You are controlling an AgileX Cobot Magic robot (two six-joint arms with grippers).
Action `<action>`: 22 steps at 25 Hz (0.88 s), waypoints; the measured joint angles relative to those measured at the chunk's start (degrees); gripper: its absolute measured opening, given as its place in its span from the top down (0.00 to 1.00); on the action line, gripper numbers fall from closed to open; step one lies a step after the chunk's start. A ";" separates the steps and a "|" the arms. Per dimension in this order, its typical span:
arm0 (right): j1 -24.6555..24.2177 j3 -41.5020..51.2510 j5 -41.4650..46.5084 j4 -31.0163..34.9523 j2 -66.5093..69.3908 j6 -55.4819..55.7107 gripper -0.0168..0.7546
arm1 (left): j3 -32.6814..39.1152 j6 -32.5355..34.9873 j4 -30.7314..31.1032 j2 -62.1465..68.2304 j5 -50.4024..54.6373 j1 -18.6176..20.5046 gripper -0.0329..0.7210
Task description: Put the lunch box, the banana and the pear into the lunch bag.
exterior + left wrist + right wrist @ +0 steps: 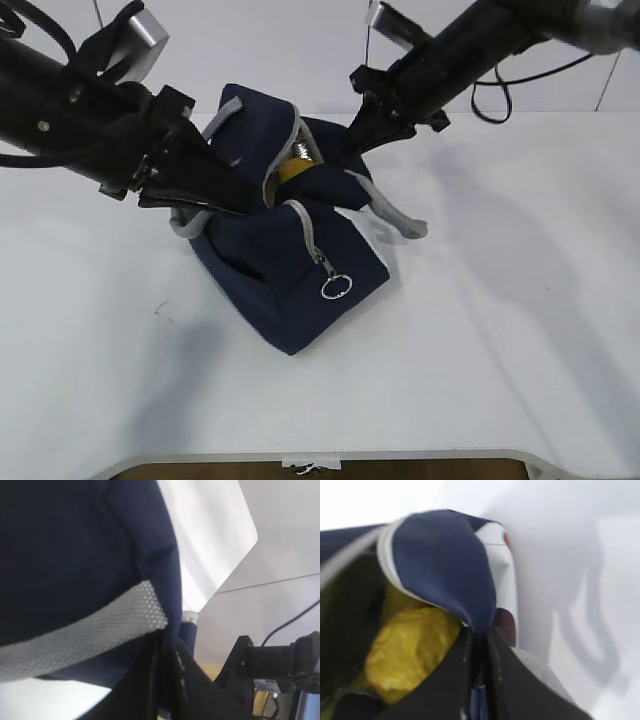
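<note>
The navy lunch bag (290,290) stands in the middle of the white table with its top pulled open. My left gripper (250,205) is shut on the fabric of the bag's left rim (75,545), just beside a grey webbing strap (75,640). My right gripper (350,145) is shut on the navy edge at the bag's far right rim (445,565). A yellow fruit (295,172) lies inside the opening (405,650); I cannot tell whether it is the banana or the pear. The lunch box is hidden.
A ring zip pull (336,287) hangs on the bag's front corner. A grey handle (400,218) droops onto the table on the right. The table's front edge (320,458) runs along the bottom, with a wall and cables behind.
</note>
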 joint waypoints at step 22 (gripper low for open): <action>1.13 5.15 0.86 -5.71 -15.70 11.18 0.94 | 0.00 2.43 -14.87 0.23 -8.20 -0.13 0.94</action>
